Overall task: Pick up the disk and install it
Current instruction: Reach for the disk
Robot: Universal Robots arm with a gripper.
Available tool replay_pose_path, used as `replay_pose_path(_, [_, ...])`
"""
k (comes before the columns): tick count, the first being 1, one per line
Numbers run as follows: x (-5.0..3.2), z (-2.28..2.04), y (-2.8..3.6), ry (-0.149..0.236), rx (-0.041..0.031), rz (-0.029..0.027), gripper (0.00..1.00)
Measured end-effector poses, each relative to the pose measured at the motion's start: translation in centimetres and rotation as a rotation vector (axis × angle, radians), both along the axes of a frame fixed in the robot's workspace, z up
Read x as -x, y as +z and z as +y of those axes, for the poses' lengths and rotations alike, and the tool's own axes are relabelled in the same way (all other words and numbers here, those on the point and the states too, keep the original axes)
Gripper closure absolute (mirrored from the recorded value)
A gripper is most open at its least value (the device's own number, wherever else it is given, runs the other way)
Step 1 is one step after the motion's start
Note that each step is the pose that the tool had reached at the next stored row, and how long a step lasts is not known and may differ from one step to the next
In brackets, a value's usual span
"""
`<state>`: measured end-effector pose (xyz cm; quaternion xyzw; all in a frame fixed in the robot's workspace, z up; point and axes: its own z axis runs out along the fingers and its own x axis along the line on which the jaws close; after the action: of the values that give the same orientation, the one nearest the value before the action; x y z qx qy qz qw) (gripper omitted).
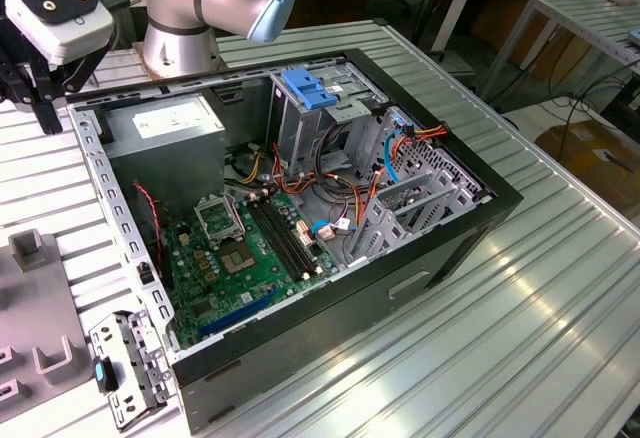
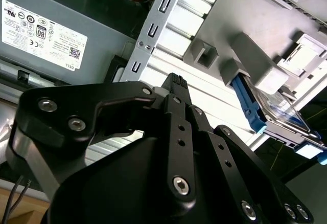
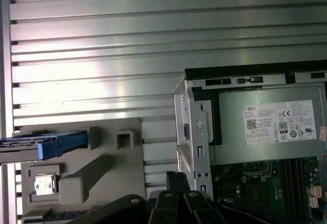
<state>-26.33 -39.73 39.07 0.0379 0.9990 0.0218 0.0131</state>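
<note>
The disk (image 2: 280, 114) lies in a slot at the edge of a grey plastic fixture (image 2: 245, 9), with a blue side rail along its side. In the first wrist view the disk (image 3: 51, 144) shows edge-on at the far side of the fixture (image 3: 102, 168). My gripper (image 1: 45, 118) hangs over the ribbed table, between that fixture and the back corner of the open computer case (image 1: 450, 248). Its black fingers are shut with nothing in them, and its tip shows in both wrist views (image 2: 176, 81) (image 3: 176, 177). The disk is a short way off from the gripper, untouched.
The case holds a grey power supply (image 1: 170, 123) with a white sticker, a green motherboard (image 1: 250, 248), cables, and a grey drive cage with a light-blue cap (image 1: 310, 88). A small metal bracket (image 1: 125, 368) lies by the fixture (image 1: 20, 288). The arm's base (image 1: 180, 18) stands behind the case.
</note>
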Motion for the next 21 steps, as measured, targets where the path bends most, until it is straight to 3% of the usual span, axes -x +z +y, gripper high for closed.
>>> replay_pose_path(8, [1.53,0.02,-0.05,0.0,0.0001,0.0001,0.89])
replay_pose_path(21, [3.28,0.06,-0.14,0.0,0.0001,0.0001,0.89])
